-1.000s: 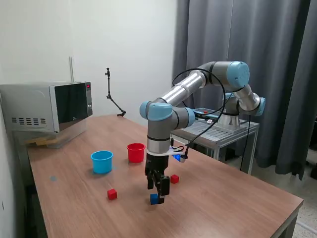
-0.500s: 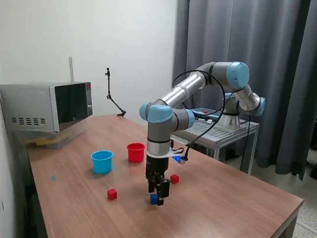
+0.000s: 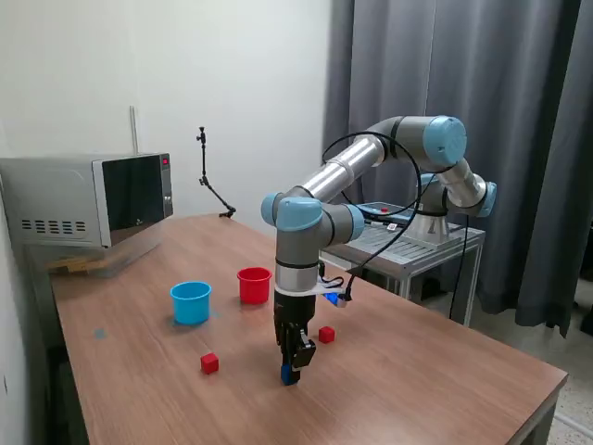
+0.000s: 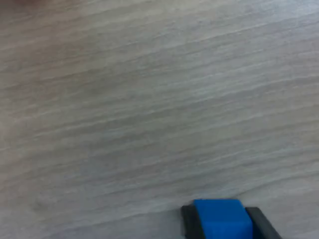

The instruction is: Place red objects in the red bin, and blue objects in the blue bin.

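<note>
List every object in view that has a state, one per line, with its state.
gripper: down at the table, fingers on both sides of the blue cube
blue cube: on the table, between the fingers
red cube: loose on the table
second red cube: loose on the table
red cup: upright, contents not visible
light-blue cup: upright, contents not visible
microwave: door shut

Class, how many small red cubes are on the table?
2: one red cube sits below the blue cup; another red cube lies right of the pincer. Others may be hidden.
</note>
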